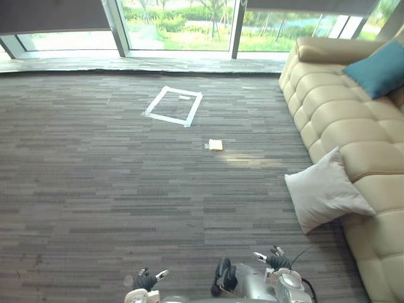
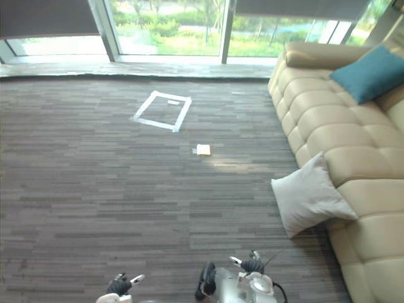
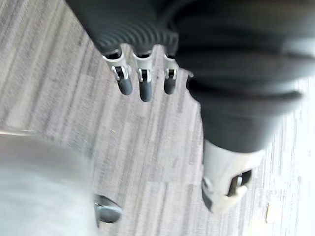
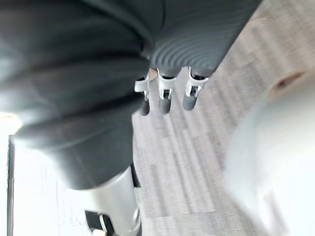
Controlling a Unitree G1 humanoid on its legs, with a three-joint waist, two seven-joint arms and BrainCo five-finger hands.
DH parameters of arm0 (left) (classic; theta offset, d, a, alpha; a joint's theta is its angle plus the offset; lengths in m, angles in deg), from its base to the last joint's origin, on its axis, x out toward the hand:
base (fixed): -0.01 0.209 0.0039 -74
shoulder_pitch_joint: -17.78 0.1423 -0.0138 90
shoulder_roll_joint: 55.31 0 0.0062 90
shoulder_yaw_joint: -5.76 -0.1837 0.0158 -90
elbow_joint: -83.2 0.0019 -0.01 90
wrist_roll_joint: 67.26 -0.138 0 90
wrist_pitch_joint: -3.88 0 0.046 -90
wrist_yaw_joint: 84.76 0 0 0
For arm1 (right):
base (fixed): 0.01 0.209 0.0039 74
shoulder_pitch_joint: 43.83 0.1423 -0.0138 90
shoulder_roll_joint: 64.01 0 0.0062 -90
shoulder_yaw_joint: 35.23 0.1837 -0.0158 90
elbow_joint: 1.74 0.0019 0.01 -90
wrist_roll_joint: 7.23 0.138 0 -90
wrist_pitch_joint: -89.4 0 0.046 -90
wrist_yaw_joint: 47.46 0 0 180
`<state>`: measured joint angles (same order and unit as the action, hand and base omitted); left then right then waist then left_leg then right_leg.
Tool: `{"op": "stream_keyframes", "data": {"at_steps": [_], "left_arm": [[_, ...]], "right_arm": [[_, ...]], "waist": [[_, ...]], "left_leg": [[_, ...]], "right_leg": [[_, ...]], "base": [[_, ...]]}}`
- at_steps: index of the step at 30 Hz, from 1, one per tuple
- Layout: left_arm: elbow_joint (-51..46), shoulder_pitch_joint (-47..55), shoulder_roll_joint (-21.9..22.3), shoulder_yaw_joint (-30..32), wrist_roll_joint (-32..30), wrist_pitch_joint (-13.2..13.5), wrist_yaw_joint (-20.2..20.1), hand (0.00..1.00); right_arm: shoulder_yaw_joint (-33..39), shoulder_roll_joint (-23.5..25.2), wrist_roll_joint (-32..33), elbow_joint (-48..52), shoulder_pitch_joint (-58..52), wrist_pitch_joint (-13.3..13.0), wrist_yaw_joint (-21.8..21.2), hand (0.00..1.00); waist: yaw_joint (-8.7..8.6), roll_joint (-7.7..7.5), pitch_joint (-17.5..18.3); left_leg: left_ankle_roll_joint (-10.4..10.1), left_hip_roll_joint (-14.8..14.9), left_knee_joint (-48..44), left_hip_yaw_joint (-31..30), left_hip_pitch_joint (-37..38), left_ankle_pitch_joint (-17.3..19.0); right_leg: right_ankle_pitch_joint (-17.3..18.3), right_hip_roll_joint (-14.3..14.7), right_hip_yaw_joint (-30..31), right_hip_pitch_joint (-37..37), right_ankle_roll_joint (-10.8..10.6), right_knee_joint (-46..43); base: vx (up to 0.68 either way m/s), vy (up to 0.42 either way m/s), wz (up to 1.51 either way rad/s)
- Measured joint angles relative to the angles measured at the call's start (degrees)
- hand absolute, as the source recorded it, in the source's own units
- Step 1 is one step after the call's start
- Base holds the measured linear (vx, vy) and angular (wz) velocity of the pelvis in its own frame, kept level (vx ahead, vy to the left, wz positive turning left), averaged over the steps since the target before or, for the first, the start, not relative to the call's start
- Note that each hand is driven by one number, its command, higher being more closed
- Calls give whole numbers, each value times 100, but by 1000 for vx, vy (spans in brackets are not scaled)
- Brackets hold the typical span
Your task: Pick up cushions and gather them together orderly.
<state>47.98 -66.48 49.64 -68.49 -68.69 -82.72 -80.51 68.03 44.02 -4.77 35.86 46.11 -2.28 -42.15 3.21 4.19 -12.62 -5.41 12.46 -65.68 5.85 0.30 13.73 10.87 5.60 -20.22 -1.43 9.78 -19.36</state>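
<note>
A light grey cushion [image 1: 325,189] stands on the carpet, leaning against the front of the beige sofa [image 1: 344,113] at the right. A teal cushion [image 1: 377,68] rests on the sofa's seat against the backrest, further back. My left hand [image 1: 148,279] hangs low at the bottom edge, far from both cushions. Its fingers [image 3: 140,83] are relaxed and hold nothing. My right hand [image 1: 274,259] is at the bottom right, a short way in front of the grey cushion and apart from it. Its fingers [image 4: 167,98] are also relaxed and hold nothing.
A white tape rectangle [image 1: 173,105] is marked on the carpet in the middle distance. A small yellow flat object [image 1: 216,144] lies nearer, right of centre. Large windows [image 1: 183,25] run along the far side. The sofa lines the right side.
</note>
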Motion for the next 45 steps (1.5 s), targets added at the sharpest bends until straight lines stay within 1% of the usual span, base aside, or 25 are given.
{"op": "stream_keyframes", "data": {"at_steps": [3, 6, 8, 9, 10, 11, 12, 14, 15, 16, 19, 22, 23, 25, 27, 28, 30, 33, 36, 37, 38, 40, 41, 42, 45], "left_arm": [[-165, 21, -164, 7, 46, 19, 13, 0], [-245, 79, -93, 71, 65, 23, 59, 0], [-238, 186, -17, 117, 168, 52, 99, 0], [-235, 291, 9, 117, 191, 82, 113, 0], [-155, 465, 7, 138, 245, 72, 116, 0], [-97, 469, -69, 157, 268, 67, 113, 0], [-10, 437, -213, 199, 268, 66, 118, 0], [-3, 421, -290, 259, 268, 71, 129, 0], [18, 373, -310, 248, 265, 55, 140, 0], [100, 282, -304, 180, 263, 4, 177, 0], [154, 290, -336, 92, 262, 5, 167, 0], [342, 205, -287, -122, 258, -53, 168, 0], [343, 227, -329, -278, 236, -41, 134, 0], [332, 231, -470, -327, 123, -33, 49, 0], [184, 152, -335, -218, 59, -20, 22, 0], [103, 149, -219, -72, 53, -8, 26, 0], [31, 178, -99, 38, 58, 2, 32, 0], [-101, 199, -115, 31, 62, 11, 51, 0], [-140, 180, -94, 8, 64, 13, 81, 0], [-156, 173, -86, 4, 98, 25, 94, 0], [-151, 172, -83, 4, 112, 25, 99, 0], [-126, 182, -66, 3, 169, 35, 111, 0], [-106, 198, -119, 14, 178, 68, 109, 0], [-59, 222, -217, 13, 175, 92, 107, 0], [87, 215, -273, 12, 164, 81, 113, 0]], "right_arm": [[-23, 175, 103, -267, 20, 40, 35, 0], [-49, 219, 145, -280, 37, 85, 68, 0], [-60, 216, 143, -313, -80, 93, 121, 0], [-110, 213, 143, -307, -109, 93, 138, 0], [-260, 208, 118, -254, -98, 90, 160, 0], [-353, 202, 111, -273, -141, 107, 147, 0], [-510, 202, 94, -268, -283, 120, 142, 0], [-513, 202, 86, -258, -306, 122, 144, 0], [-474, 193, 84, -265, -330, 116, 144, 0], [-456, 187, -29, -212, -323, 0, 85, 0], [-425, 169, -39, -200, -272, -9, 76, 0], [-280, 122, -151, -227, -114, -8, 24, 0], [-286, 129, -160, -252, -52, 12, 19, 0], [-250, 146, -155, -229, -82, 0, 9, 0], [-242, 132, -137, -213, -103, 10, 28, 0], [-251, 99, -131, -155, -99, 3, 33, 0], [-275, 66, -121, -105, -106, 31, 56, 0], [-254, 104, -79, -134, -129, 71, 70, 0], [-242, 144, -6, -131, -131, 72, 130, 0], [-254, 187, -8, -130, -114, 74, 165, 0], [-264, 190, -8, -130, -114, 74, 168, 0], [-303, 197, -8, -135, -152, 88, 197, 0], [-416, 199, -9, -184, -201, 106, 193, 0], [-500, 199, -10, -254, -238, 128, 196, 0], [-491, 199, -35, -243, -285, 131, 195, 0]], "waist": [[51, -399, -44], [224, -352, -75], [414, -347, -66], [470, -333, -48], [514, -239, 12], [497, -371, 55], [495, -645, 211], [563, -829, 281], [539, -816, 224], [435, -731, 211], [340, -703, 224], [297, -409, 164], [292, -382, 159], [170, -557, 211], [161, -454, 183], [166, -347, 115], [206, -249, 59], [263, -348, 22], [296, -351, 30], [322, -358, 29], [321, -349, 34], [355, -327, 62], [374, -403, 102], [424, -594, 228], [462, -656, 271]], "left_leg": [[231, -46, 525, 234, -895, 417], [281, -398, 2262, -111, -1695, 548], [32, -878, 3694, -1186, -1845, 144], [8, -890, 3855, -1436, -1837, 91], [-90, -889, 3393, -1452, -1842, -446], [5, -908, 3202, -1362, -1835, -322], [121, -950, 3135, -1014, -1796, -117], [342, -927, 3147, -561, -1559, 37], [450, -927, 3213, -431, -1246, 204], [561, -740, 4083, 281, 184, 454], [551, -681, 4364, 627, 500, 447], [414, -414, 4967, 1130, 1073, 479], [268, -372, 5277, 1387, 1315, 406], [101, -436, 5329, 1451, 1535, 474], [-46, 28, 3752, 1229, 1117, 449], [186, 315, 2451, 900, 582, 212], [140, 508, 1198, 497, -38, 351], [55, 192, 1575, 374, -484, 500], [59, -329, 3010, -151, -825, 556], [125, -601, 3725, -619, -951, 431], [134, -635, 3861, -720, -989, 363], [116, -738, 4163, -929, -936, -385], [138, -741, 4112, -703, -822, -417], [235, -740, 4139, -236, -719, -220], [378, -704, 4437, 506, -205, -47]], "right_leg": [[-6, -106, 474, 933, -9, 624], [121, -259, 1111, 1355, -210, 793], [501, -440, 1786, 1511, -533, 757], [780, -474, 1977, 1571, -670, 725], [1158, -510, 2323, 1679, -935, 496], [1217, -624, 2447, 1684, -967, 395], [1209, -860, 2498, 1481, -1010, 28], [952, -1092, 2438, 897, -1205, -1127], [707, -1269, 2155, 551, -1337, -1970], [878, -1781, 93, -39, -1138, -2470], [482, -1667, -490, -288, -1082, -1144], [358, -1547, -1247, -529, -1094, -816], [36, -1360, -1310, -591, -866, -452], [-334, -1349, -1199, -625, -654, -173], [-170, -1033, -1162, -319, -466, -90], [-66, -819, -1079, -63, -369, 42], [79, -580, -847, 211, -294, 155], [119, -570, -425, 661, -294, 428], [125, -573, 13, 986, -342, 692], [221, -584, 276, 1072, -511, 723], [246, -583, 334, 1082, -550, 717], [351, -563, 710, 1109, -730, 659], [395, -613, 1008, 1143, -834, 664], [397, -762, 1404, 1057, -958, 684], [288, -991, 1545, 840, -1167, 142]], "base": [[585, -73, -47], [569, 119, -105], [492, 306, -170], [604, 469, -210], [509, 415, -160], [621, 453, -143], [393, 248, -93], [446, 323, -109], [727, 587, -169], [753, 529, -161], [408, 145, -74], [288, -25, -74], [338, -41, -100], [364, -114, -43], [503, -225, -25], [384, -223, -39], [333, -154, -79], [380, -101, -81], [337, 79, -89], [226, 116, -69], [288, 186, -90], [237, 226, -82], [336, 338, -134], [381, 357, -176], [235, 243, -124]]}}
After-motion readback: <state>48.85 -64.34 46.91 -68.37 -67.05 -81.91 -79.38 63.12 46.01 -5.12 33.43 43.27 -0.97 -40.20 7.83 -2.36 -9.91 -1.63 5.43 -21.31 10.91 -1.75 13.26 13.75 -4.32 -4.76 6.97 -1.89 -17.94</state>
